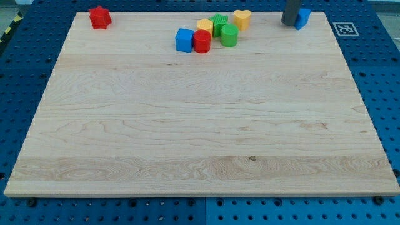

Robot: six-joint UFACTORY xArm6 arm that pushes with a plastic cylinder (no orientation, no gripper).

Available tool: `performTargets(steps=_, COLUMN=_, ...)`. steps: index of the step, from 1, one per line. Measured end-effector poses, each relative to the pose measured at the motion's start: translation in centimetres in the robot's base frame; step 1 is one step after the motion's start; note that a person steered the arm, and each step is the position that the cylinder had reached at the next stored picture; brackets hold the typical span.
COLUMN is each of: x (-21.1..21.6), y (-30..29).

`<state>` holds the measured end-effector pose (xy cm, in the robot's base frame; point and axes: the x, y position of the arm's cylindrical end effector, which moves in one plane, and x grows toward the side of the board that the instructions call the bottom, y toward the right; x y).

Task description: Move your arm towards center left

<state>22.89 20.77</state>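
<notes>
My tip [289, 24], the lower end of a straight dark grey rod with no jaws to open or close, stands at the view's top right, touching a blue block [303, 17]. It is on a pale wooden board [200, 137] lying over a blue perforated table [384, 75]. Left of my tip is a cluster of blocks, and a red block [99, 17] sits at the top left.

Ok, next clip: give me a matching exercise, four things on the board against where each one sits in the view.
Things:
1. red star-like block
2. blue cube
3. yellow heart block
4. my tip

Places:
A. top right, against a small blue block
B. top left corner, alone
C. left end of the cluster
D. upper right of the cluster

Pairs: 1-B, 2-C, 3-D, 4-A
</notes>
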Motion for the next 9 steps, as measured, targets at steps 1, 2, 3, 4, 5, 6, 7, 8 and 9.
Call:
performTargets(steps=1, x=0.0, y=0.7)
performTargets(steps=2, x=-0.2, y=-2.2)
performTargets(steps=3, x=0.8, y=-5.3)
performTargets(steps=4, x=4.9, y=-5.8)
performTargets(steps=5, x=10.2, y=-7.6)
performTargets(steps=6, x=13.4, y=-14.9)
performTargets(steps=7, x=13.5, y=-24.1)
performTargets(steps=8, x=13.6, y=-25.0)
performTargets(steps=9, x=14.1, y=-25.0)
